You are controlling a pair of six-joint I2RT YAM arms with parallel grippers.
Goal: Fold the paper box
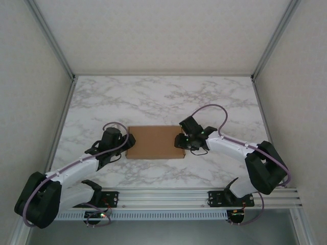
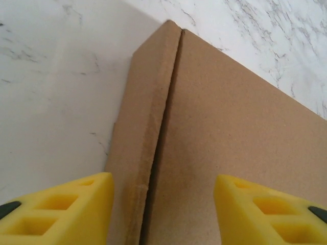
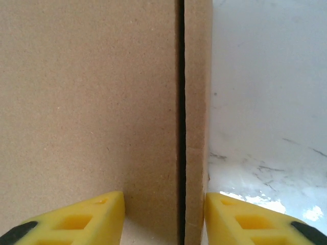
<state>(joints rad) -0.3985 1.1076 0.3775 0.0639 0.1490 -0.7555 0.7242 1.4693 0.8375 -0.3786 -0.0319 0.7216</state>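
The paper box (image 1: 156, 142) lies flat and closed on the marble table, a thin brown cardboard rectangle. My left gripper (image 1: 127, 142) is at its left end. In the left wrist view its yellow fingers (image 2: 66, 209) stand apart over the box's side flap (image 2: 145, 127) and the dark seam beside the lid. My right gripper (image 1: 180, 141) is at the box's right end. There its fingers (image 3: 76, 219) straddle the narrow side flap (image 3: 196, 102), one over the lid (image 3: 87, 92), the other just off the box edge. Both grippers are open and hold nothing.
The marble table (image 1: 163, 97) stretches beyond the box to the back wall. Metal frame posts (image 1: 61, 117) run along both sides, and a rail (image 1: 163, 196) with the arm bases runs along the near edge.
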